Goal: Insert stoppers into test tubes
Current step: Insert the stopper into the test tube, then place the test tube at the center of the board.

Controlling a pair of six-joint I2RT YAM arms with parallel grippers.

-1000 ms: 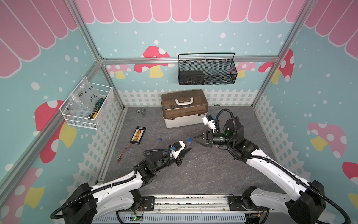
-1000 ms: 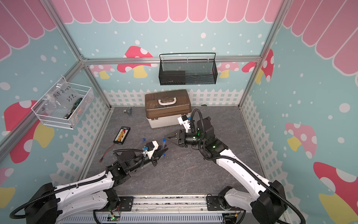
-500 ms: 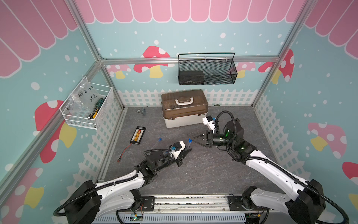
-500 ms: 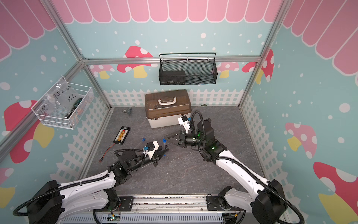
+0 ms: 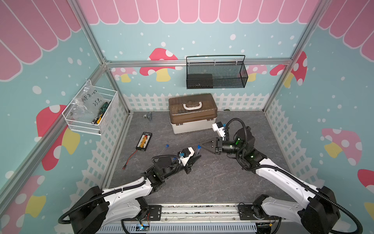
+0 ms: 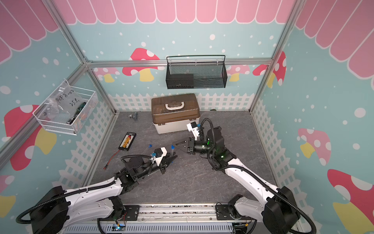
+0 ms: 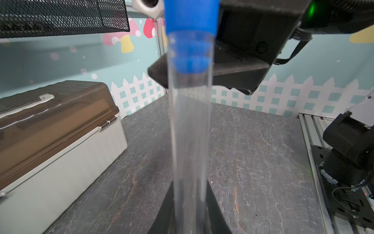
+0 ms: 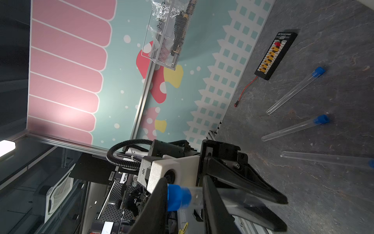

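Note:
My left gripper is shut on the lower part of a clear test tube that rises from its jaws. A blue stopper sits in the tube's mouth. My right gripper is at that end with its jaws a little apart. One finger rests against the stopper's top and the other crosses the tube wall. In the right wrist view three more test tubes lie on the table, each with a blue stopper in its end.
A brown-lidded toolbox stands behind the grippers. A black board with yellow connectors and its red wire lie at the left. A black mesh basket hangs on the back wall and a white wire basket on the left wall.
The right gripper's jaws have narrowed a little around the stopper end of the held tube. Both arms have stayed nearly where they were.

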